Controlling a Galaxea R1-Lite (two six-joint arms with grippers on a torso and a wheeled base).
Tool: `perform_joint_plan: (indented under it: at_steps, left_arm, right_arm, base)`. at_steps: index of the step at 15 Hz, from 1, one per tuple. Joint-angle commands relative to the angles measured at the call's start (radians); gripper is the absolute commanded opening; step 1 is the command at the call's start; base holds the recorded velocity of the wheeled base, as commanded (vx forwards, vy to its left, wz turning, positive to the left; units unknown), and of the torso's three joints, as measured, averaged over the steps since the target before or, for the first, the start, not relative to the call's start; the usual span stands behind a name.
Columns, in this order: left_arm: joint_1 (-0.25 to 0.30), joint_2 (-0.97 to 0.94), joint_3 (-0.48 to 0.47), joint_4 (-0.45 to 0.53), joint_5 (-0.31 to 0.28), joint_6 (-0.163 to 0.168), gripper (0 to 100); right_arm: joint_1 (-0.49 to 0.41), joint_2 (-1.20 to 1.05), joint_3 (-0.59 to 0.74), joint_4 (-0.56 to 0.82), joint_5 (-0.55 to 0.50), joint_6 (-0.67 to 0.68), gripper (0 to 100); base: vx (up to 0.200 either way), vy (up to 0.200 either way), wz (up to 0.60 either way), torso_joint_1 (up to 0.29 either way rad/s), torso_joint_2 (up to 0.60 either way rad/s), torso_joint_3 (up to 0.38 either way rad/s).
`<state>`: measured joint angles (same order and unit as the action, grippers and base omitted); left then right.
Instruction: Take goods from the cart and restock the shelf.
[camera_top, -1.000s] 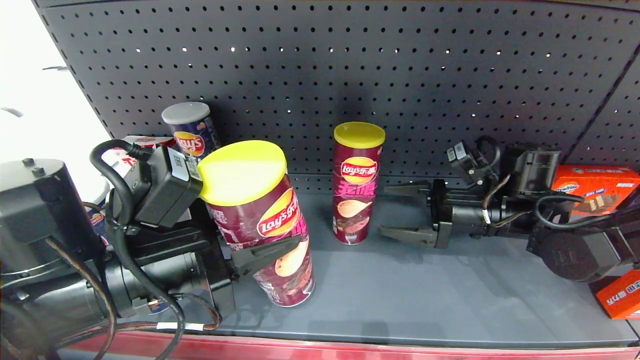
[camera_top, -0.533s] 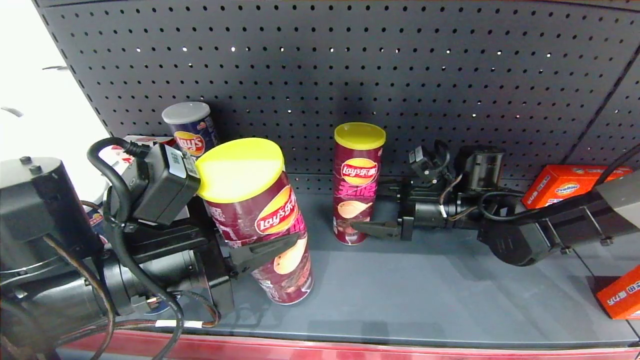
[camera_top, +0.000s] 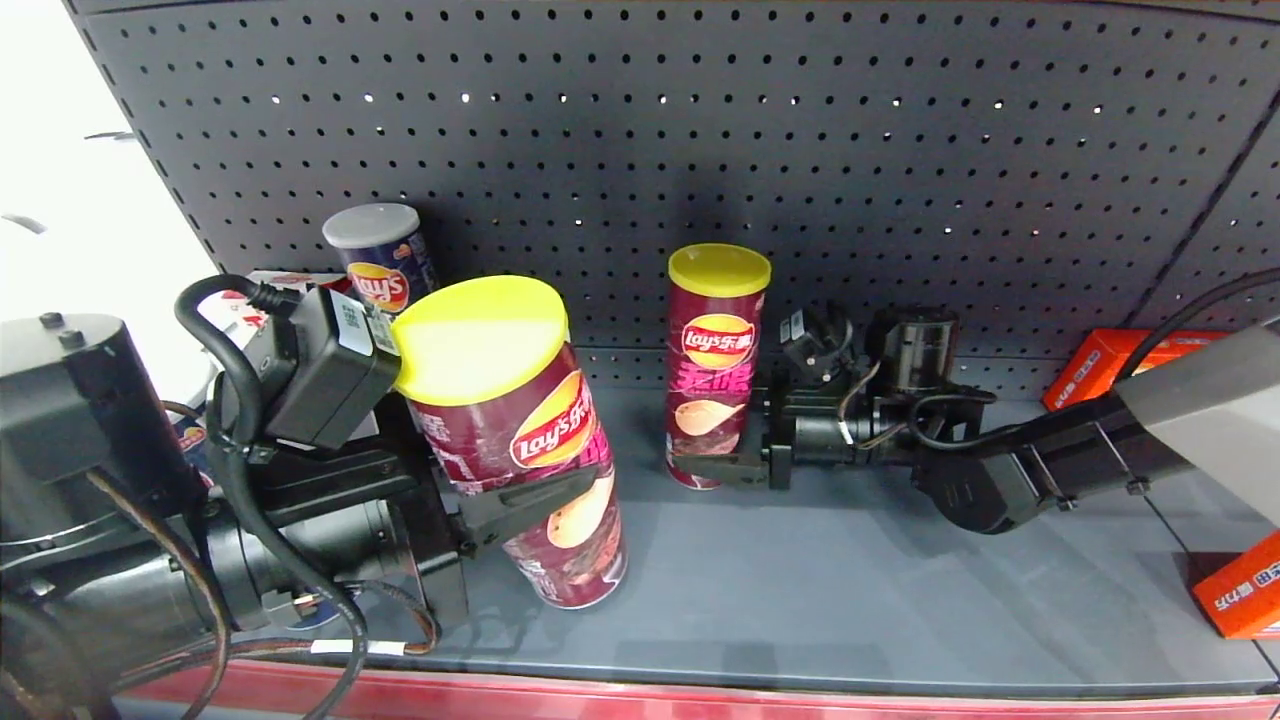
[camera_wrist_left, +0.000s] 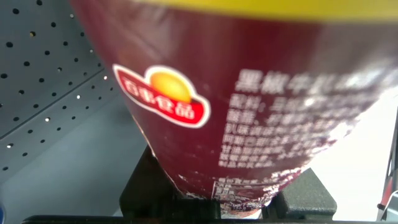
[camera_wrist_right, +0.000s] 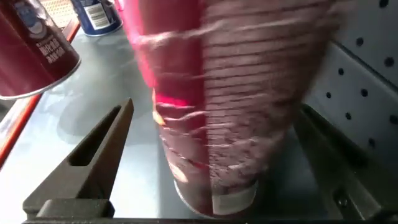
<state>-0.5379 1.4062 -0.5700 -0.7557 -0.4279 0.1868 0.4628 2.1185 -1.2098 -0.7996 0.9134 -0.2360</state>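
Note:
My left gripper (camera_top: 520, 485) is shut on a maroon chips can with a yellow lid (camera_top: 510, 430), held tilted over the front left of the grey shelf (camera_top: 850, 600). The left wrist view looks close onto that held can (camera_wrist_left: 249, 112). A second maroon chips can (camera_top: 715, 360) stands upright near the pegboard. My right gripper (camera_top: 712, 445) is open, one finger (camera_top: 715, 468) in front of this can's lower part and the other hidden behind it. In the right wrist view the standing can (camera_wrist_right: 230, 93) sits between the spread fingers (camera_wrist_right: 93, 155) of the right gripper (camera_wrist_right: 217, 162).
A blue can with a grey lid (camera_top: 380, 260) and a white-red box (camera_top: 270, 290) stand at the back left. Orange boxes sit at the right (camera_top: 1110, 370) and the front right (camera_top: 1240, 600). The pegboard (camera_top: 700, 130) closes the back; a red strip (camera_top: 700, 695) marks the front edge.
My right arm has moved left along the shelf until its open fingers came to either side of the standing can. The left gripper and its can have barely shifted.

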Motion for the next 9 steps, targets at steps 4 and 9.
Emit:
perform_joint_plan:
  at_steps: [4, 9]
  left_arm:
    - [-0.001, -0.001, -0.001, -0.001, 0.000, 0.000, 0]
    - [0.018, -0.012, 0.001, -0.001, 0.000, -0.007, 0]
  right_arm:
    - [0.027, 0.018, -0.013, -0.003, -0.028, 0.000, 0]
    - [0.040, -0.232, 0.187, -0.001, -0.045, 0.001, 0]
  base:
    - [0.000, 0.000, 0.00, 0.000, 0.00, 0.000]
    - [0.000, 0.000, 0.00, 0.000, 0.00, 0.000]
